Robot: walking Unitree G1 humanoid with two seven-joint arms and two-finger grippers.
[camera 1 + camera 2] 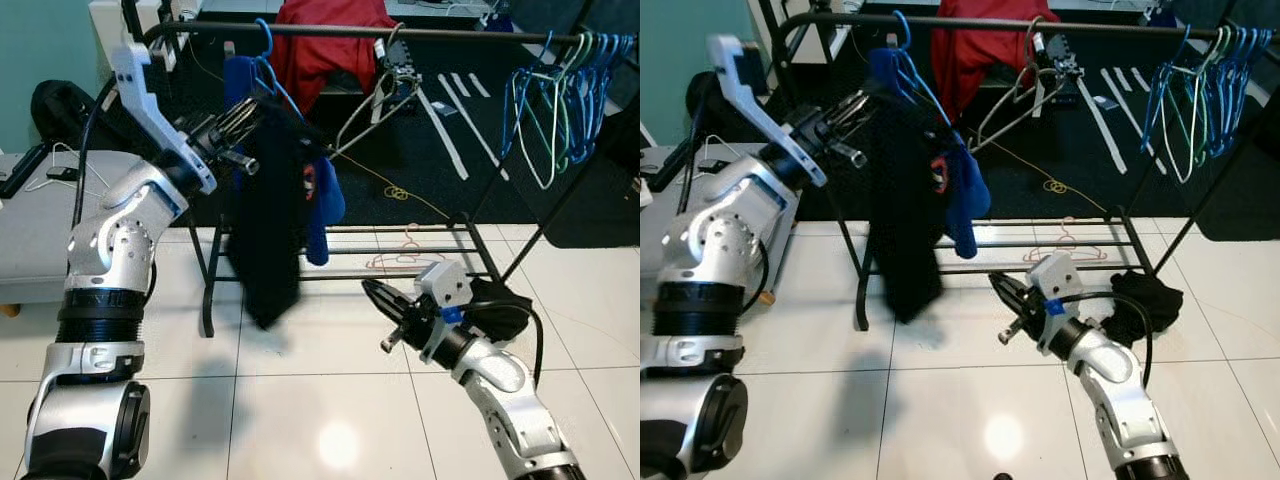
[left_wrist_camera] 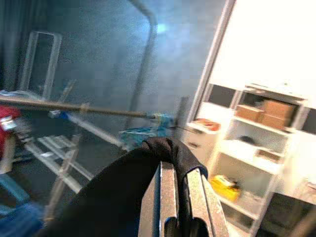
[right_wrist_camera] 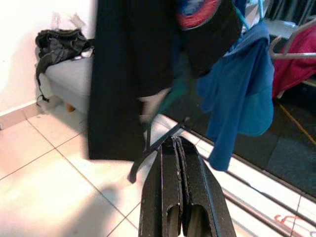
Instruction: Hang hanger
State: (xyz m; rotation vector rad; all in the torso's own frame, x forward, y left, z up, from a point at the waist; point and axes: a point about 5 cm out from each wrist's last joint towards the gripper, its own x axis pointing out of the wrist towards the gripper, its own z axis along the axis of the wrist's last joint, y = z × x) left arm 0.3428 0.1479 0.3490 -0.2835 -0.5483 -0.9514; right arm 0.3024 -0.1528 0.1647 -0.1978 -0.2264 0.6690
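The left gripper point(image 1: 232, 125) was raised to shoulder height beside the black metal clothes rail point(image 1: 400, 33), its two fingers pinched on the shoulder of a long black garment point(image 1: 265, 220). That garment hung from the fingers beside a blue plastic hanger point(image 1: 268, 62), and the hanger's hook sat right at the rail; from where I stood I could not tell whether it was fully over the bar or only resting against it. A blue garment point(image 1: 322, 205) draped just behind the black one, and a red garment point(image 1: 325, 45) lay further back, behind the rail. Off to the right a cluster of empty blue and green hangers point(image 1: 560, 95) dangled from the bar.

The right gripper point(image 1: 388, 312) was held low over the white tiled floor point(image 1: 300, 410), fingers pressed together and holding nothing, pointing toward the hem of the black cloth.

The risk, as I judged it, lay in the release. Letting go could send the garment sliding to the floor. The fingers were also buried in fabric, so pulling the arm back might snag the cloth and drag it along. A grey padded bench point(image 1: 30, 230) stood well clear to the left.
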